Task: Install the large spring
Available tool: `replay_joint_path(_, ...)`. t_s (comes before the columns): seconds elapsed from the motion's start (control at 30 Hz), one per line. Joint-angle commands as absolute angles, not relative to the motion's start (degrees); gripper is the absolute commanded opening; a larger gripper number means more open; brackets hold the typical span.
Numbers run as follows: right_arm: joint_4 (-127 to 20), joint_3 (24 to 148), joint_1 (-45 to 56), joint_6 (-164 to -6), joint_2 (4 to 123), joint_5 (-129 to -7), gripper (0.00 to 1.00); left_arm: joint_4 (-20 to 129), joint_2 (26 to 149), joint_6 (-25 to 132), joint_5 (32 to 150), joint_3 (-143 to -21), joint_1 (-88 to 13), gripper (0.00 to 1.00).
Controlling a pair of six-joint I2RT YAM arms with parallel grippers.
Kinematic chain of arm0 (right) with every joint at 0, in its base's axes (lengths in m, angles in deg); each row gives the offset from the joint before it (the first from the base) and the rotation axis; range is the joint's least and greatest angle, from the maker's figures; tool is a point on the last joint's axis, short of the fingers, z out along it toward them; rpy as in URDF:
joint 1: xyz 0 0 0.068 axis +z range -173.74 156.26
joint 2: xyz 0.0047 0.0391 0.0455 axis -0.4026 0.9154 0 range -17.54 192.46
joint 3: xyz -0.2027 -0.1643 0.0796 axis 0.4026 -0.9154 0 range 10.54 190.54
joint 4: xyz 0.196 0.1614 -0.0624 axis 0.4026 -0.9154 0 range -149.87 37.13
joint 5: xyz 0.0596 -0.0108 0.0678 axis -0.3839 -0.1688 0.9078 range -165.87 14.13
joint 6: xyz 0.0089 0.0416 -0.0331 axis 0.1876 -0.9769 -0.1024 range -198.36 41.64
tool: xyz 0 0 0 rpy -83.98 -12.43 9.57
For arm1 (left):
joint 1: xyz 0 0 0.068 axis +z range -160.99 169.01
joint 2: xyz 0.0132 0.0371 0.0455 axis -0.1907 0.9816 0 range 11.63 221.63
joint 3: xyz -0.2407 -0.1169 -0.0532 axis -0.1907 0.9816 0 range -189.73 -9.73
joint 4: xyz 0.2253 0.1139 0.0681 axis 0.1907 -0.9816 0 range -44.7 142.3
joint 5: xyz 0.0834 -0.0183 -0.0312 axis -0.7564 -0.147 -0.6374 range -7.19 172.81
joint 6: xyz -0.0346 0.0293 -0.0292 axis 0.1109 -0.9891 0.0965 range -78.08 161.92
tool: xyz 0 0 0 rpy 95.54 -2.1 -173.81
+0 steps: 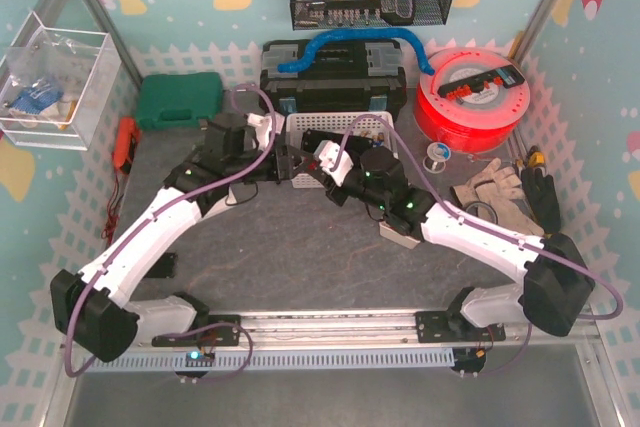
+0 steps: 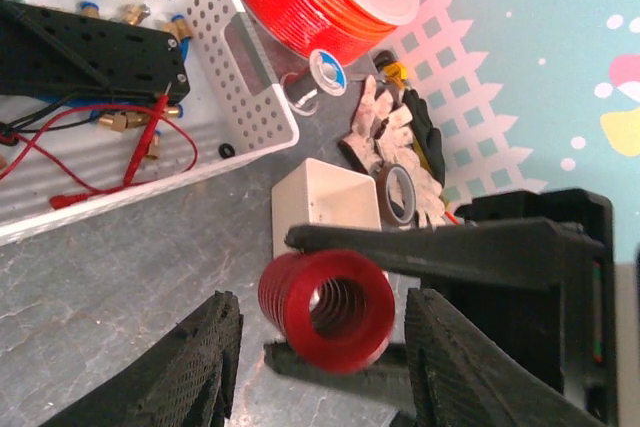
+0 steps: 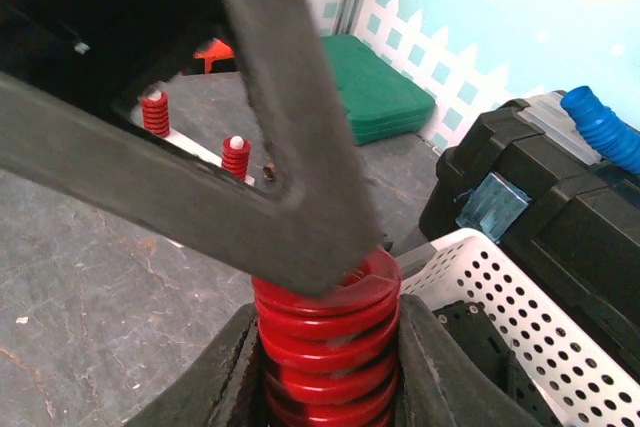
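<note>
The two arms meet over the middle of the table (image 1: 300,257), just in front of the white perforated basket (image 1: 298,133). The right gripper (image 3: 325,357) has the large red spring (image 2: 300,297) clamped between its two fingers. In its own wrist view the coils fill the gap, with a finger pressed against each side. The spring is held near the basket's corner, well away from a small white box (image 2: 325,202). I can't tell whether its lower end touches anything.

The left gripper (image 2: 322,297) comes in from the other side with its jaws partly open. The rough black fingers (image 2: 190,367) stand either side of the spring without touching it.

From the right wrist, a dark bar crosses close to the lens and hides part of the spring's top. Past it, two small red springs (image 3: 155,112) sit on posts on a pale plate.

Inside the basket lie a black block and some red wires. A red filament spool (image 1: 470,97) stands at the back right, with work gloves (image 1: 495,192) in front of it. A black toolbox (image 1: 335,77) sits behind the basket, and a green case (image 1: 178,99) is to its left.
</note>
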State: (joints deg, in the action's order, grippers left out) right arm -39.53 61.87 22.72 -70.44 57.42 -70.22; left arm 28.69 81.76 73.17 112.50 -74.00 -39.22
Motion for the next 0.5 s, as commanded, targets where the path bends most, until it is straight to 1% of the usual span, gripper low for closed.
replay_joint_path(0.0, -36.5, 63.7, 24.6, -69.0, 58.0, -72.5, 0.06, 30.5, 83.8, 72.8, 114.0, -75.7, -39.4, 0.47)
replay_joint_path(0.2, -35.1, 62.9, 26.0, -70.6, 57.6, -76.7, 0.04, 30.4, 85.1, 73.0, 115.1, -75.1, -39.5, 0.42)
replay_joint_path(0.47, -35.2, 63.0, 26.8, -70.7, 57.5, -79.5, 0.04, 30.4, 86.2, 73.6, 117.8, -74.2, -39.4, 0.45)
